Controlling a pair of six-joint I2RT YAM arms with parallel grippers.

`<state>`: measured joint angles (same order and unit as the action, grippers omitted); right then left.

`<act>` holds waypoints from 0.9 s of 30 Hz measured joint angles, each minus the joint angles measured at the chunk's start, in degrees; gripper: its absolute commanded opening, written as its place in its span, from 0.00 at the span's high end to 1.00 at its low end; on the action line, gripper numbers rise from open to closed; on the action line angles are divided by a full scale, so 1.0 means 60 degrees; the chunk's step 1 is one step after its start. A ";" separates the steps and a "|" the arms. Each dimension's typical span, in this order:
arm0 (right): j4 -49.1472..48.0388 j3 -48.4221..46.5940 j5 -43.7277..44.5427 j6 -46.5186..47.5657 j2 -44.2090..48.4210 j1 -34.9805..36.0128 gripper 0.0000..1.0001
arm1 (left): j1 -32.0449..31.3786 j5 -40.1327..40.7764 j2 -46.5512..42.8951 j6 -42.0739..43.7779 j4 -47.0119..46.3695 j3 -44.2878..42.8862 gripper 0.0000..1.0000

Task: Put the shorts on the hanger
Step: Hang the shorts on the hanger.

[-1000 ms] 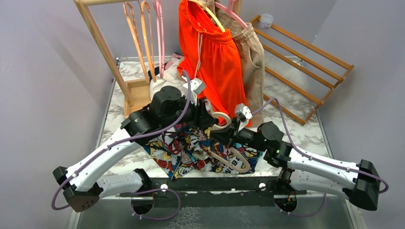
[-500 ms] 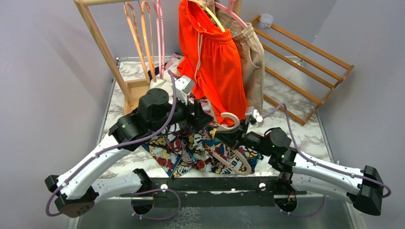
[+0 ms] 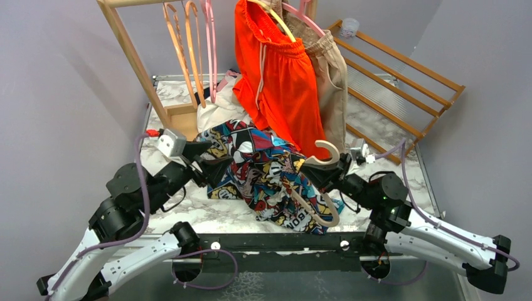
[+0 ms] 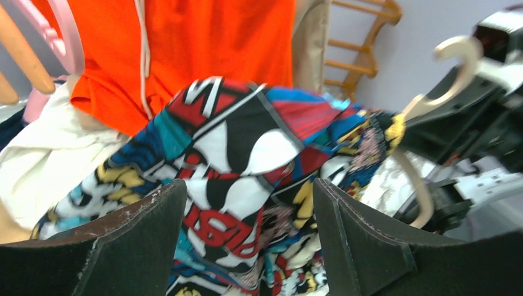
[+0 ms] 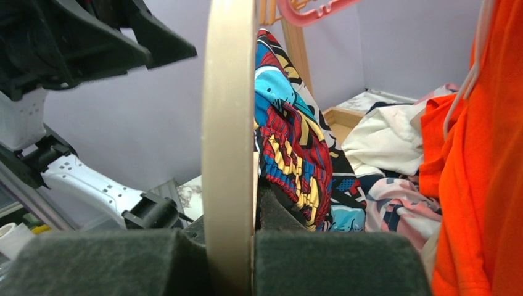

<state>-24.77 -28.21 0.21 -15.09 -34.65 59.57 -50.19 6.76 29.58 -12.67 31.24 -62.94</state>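
A second earlier the left arm had reached over the shorts (image 3: 263, 169). By now it had drawn back leftward, and the left end effector (image 4: 247, 240) had opened and gripped nothing. The shorts lay just ahead of its fingertips, at their left edge; whether they touched I couldn't tell. The fabric, already hanging above the bench (image 3: 401, 179) before, was now spread further up and to the left and draped over the hanger (image 3: 308, 208). To the right, the right end effector (image 5: 228, 259) had shifted rightward and stayed clamped on the hanger near its hook, with the shorts hanging immediately to its left.
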 measured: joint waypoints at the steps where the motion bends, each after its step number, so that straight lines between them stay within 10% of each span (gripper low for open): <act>1: 0.0193 -0.0106 0.0069 0.0036 0.0135 0.0000 0.99 | 0.0000 0.0091 -0.0080 0.0131 0.0011 0.0175 0.25; 27: 0.1814 -0.0954 0.0091 -0.0015 0.0550 0.0000 0.99 | 0.0000 -0.0801 0.0943 0.4171 -0.2495 0.1912 0.29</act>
<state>-13.89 -33.93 0.75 -15.18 -31.35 59.57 -50.19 1.96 35.24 12.36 16.27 -51.46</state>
